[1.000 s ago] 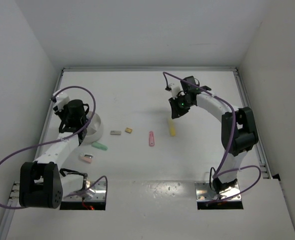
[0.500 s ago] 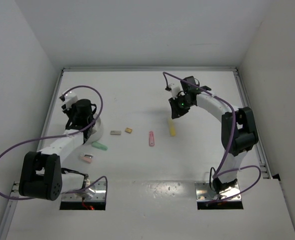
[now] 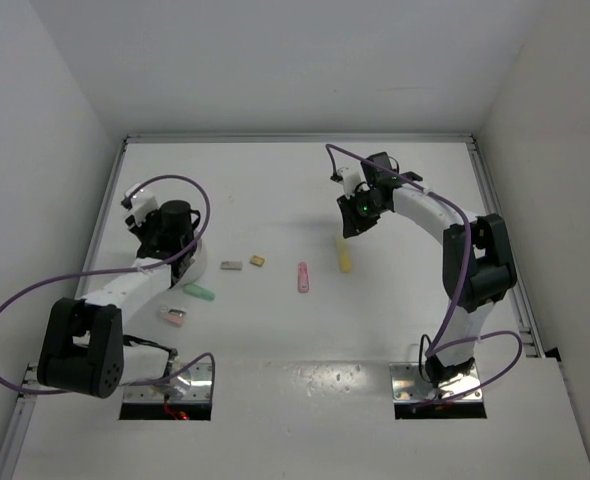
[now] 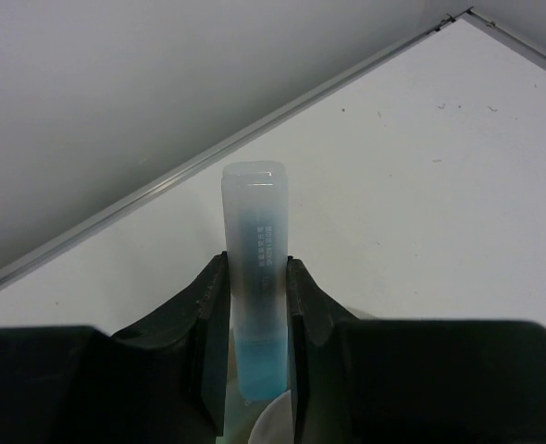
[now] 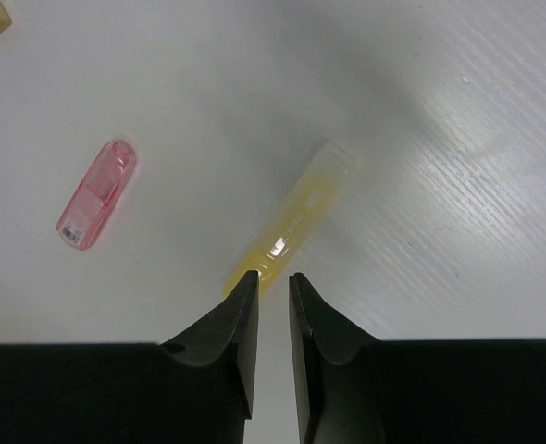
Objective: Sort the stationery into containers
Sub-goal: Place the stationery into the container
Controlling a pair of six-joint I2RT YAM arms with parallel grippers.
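Because the left pincer (image 4: 257, 282) is clamped on the clear blue-tipped pen (image 4: 254, 217) around its middle, less than half of the pen sticks out past the fingers towards twelve o'clock in the left wrist view. It looks like a light, stiff, smooth plastic tube that could slip in a loose hold, so a grip near its middle seems safer. From above, that pincer hangs over the white bowl (image 3: 199, 262) at the nine o'clock side of the tabletop (image 3: 395, 320), but the arm hides the pen there. At the bowl's five o'clock lie a green marker (image 3: 199, 293) and a pinkish item (image 3: 173, 316). At its three o'clock are a grey block (image 3: 231, 266) and tan block (image 3: 258, 261), then a pink marker (image 3: 302, 277). The yellow marker (image 5: 291, 217) lies further right. The right pincer (image 5: 271, 282) sits empty above it with only a narrow gap between the fingers, which only the right wrist view shows. I judge this marker light and rigid, best pinched across its barrel.
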